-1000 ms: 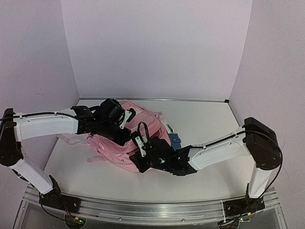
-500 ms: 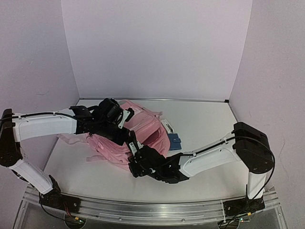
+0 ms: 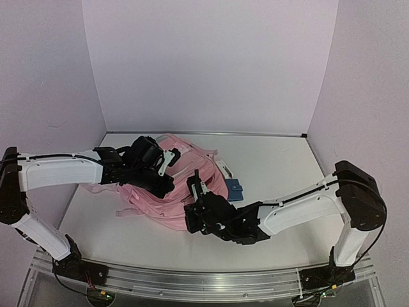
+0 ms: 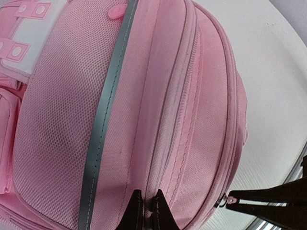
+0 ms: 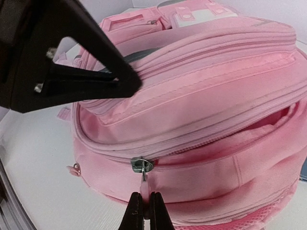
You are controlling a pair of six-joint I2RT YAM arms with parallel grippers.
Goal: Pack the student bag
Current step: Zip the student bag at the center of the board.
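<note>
Noted, over the past second, a closing of the right end effector (image 5: 144, 203): fingers formerly apart, now pressed together on the small pink zip pull (image 5: 143, 181) hanging from the metal slider (image 5: 142, 164). Noted also a short shift of that arm along the near side of the student bag (image 3: 195, 163), a large soft pink fabric backpack with grey-green trim. Found the bag lying on the white surface (image 3: 275, 163), left of centre, front pockets uppermost, between the two arms. Found the left end effector (image 4: 146, 200) unchanged in place, fingers together and pinched on a thin ridge of pink fabric beside the upper zip line, apparently as an anchor. Confirmed from the left wrist view the right fingers clamped on the pull at the bag's edge. Observed the main compartment gaping beyond the slider, with darker pink lining on show. Recorded a flat blue item (image 3: 235, 190) on the surface just beside the bag; identity not determinable. Judged the fresh grip on the pull as the start of a zip stroke, direction not yet evident. Unable to confirm how far packing has gone, contents being hidden. Flagged a risk of the thin pull slipping from the fingertips under load.
</note>
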